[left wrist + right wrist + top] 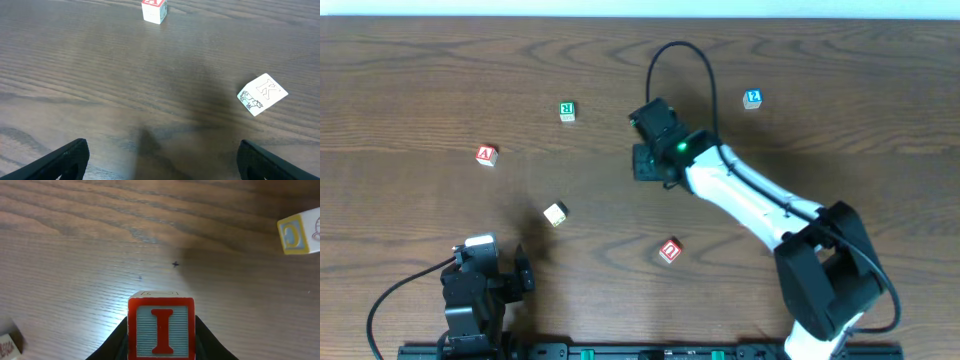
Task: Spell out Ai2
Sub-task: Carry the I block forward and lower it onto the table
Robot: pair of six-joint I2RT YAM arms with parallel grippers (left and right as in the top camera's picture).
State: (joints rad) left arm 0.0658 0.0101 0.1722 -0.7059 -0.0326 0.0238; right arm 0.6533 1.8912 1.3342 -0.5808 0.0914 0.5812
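Note:
My right gripper [650, 160] is shut on the red "I" cube [161, 330], which is hidden under the gripper in the overhead view. Its fingers [160, 335] press both sides of the cube well above the wood. The red "A" cube [487, 154] lies at the left and shows at the top of the left wrist view [154, 10]. The blue "2" cube [752, 98] lies at the far right. My left gripper [485, 265] is open and empty near the front left edge, its fingers [162, 167] spread wide.
A green "R" cube [567, 111] lies at the back. A pale "K" cube [555, 213] lies ahead of my left gripper [262, 94]. A red cube with a U-like letter [670, 250] lies front centre. A yellow-faced cube [300, 230] lies ahead right of the right gripper.

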